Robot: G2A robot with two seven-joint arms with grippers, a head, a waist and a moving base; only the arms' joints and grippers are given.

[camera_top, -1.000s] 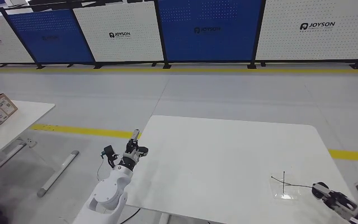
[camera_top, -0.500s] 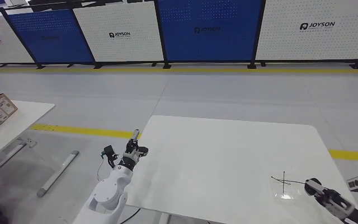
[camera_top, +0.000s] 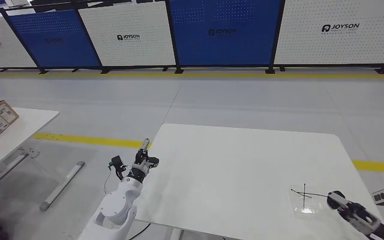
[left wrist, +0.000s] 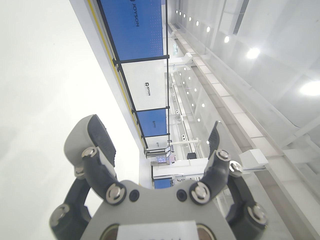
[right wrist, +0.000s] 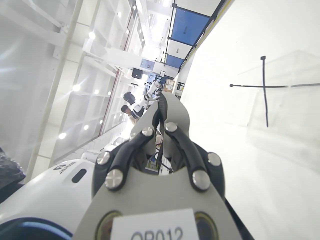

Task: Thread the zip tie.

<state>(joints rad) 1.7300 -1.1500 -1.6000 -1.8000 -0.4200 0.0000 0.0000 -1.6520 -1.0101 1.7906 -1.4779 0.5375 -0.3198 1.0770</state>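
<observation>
Crossed zip ties (camera_top: 305,196), one's long axis toward clenched right end effector (camera_top: 330,198), left end effector (left wrist: 160,132) released

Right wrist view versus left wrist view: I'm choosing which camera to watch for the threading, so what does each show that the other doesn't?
Right wrist view, not the left: two black zip ties lying crossed on a clear sheet, and the right gripper, shut and apart from them.
Left wrist view, not the right: the left gripper, open and holding nothing, at the table's edge.
Both: the white table and the blue and white wall panels behind it.
</observation>
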